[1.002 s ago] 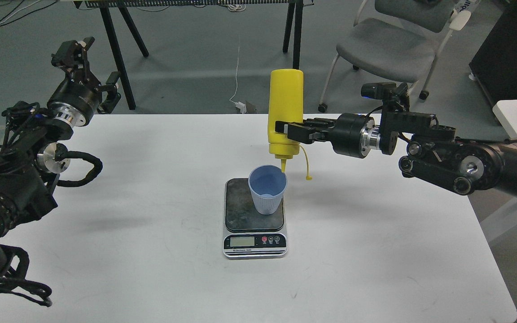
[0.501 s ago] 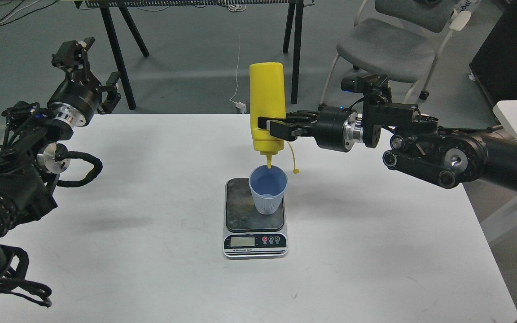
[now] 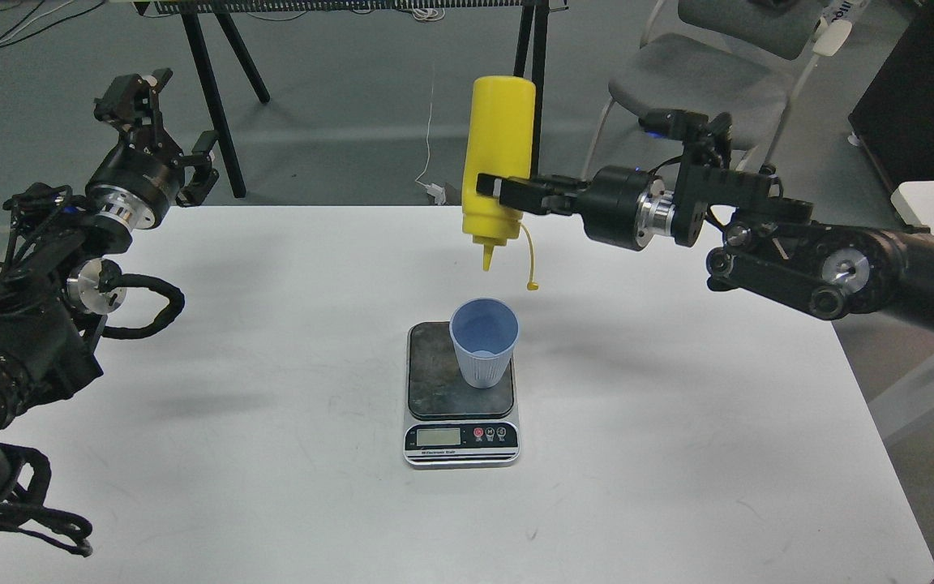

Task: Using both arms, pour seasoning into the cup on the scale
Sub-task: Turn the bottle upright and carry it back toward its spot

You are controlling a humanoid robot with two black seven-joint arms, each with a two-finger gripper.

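I think I am working in a lab or test room: a plain white table [image 3: 272, 487] on grey floor [image 3: 337, 122], a grey office chair [image 3: 702, 81] on wheels, loose cables [image 3: 430, 122], and black trestle legs [image 3: 220, 89] of another bench behind.

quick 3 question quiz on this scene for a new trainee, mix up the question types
1. True or false: the yellow bottle is held upside down, nozzle pointing down.
2. Multiple choice: the blue cup stands A) bare on the table, B) on the scale, C) in the left gripper.
3. Short answer: which gripper holds the bottle?

Key
1. True; its tethered cap dangles beside the nozzle.
2. B; it sits upright on the dark platform.
3. The right gripper, clamped on the bottle's lower body; the left gripper holds nothing.
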